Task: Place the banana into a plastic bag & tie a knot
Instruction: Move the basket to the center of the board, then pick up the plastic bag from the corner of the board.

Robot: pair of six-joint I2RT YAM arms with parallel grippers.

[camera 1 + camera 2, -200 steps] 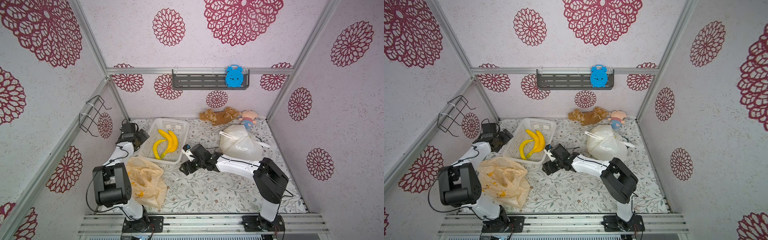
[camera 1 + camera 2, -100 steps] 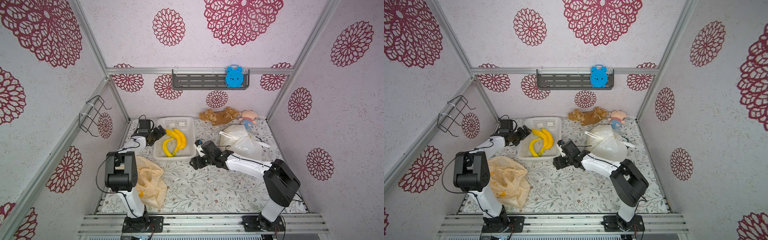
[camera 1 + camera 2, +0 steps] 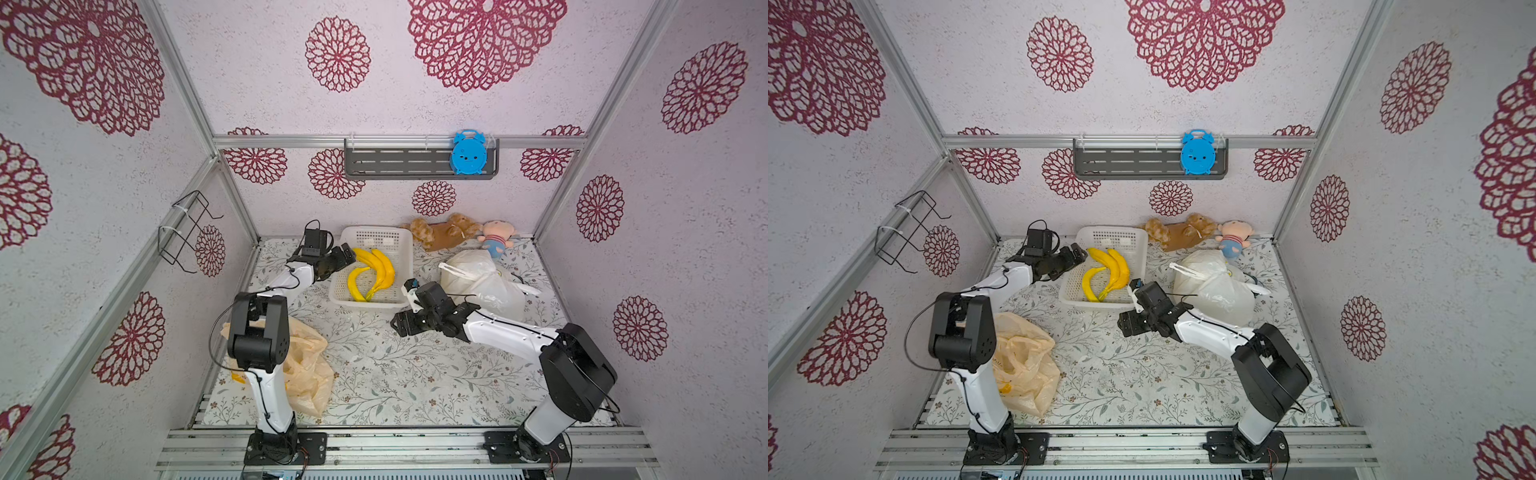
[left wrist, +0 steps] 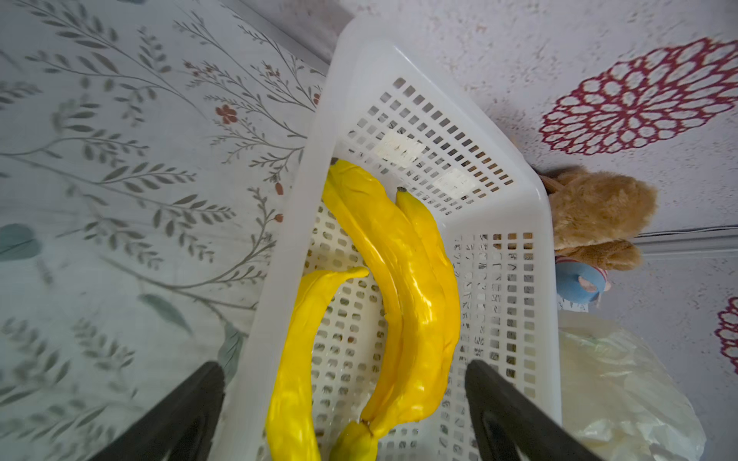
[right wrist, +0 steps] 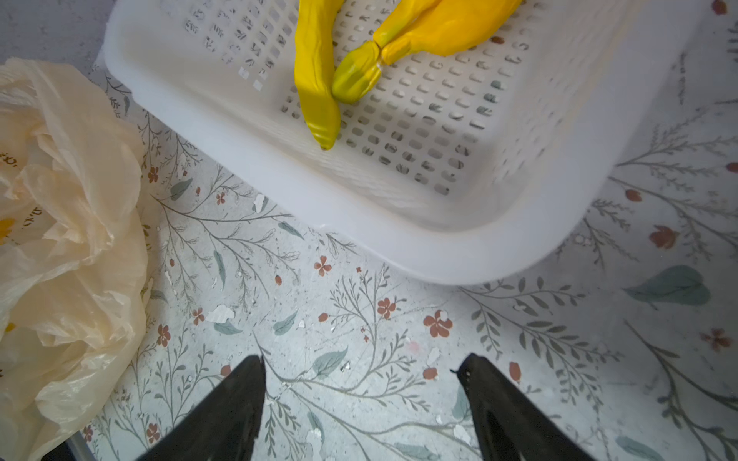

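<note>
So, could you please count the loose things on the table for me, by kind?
Basket: 1
Bananas in it: 3
Plastic bags: 2
Soft toys: 2
Total: 8

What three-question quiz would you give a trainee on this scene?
1. True or false: the bananas lie in the white basket.
2. The left gripper is: A) shut on a banana; B) open at the basket's rim, holding nothing; C) shut and empty.
3. What does the right gripper hold?

Key: 1 true. 2 B. 3 nothing; it is open, in front of the basket.
</note>
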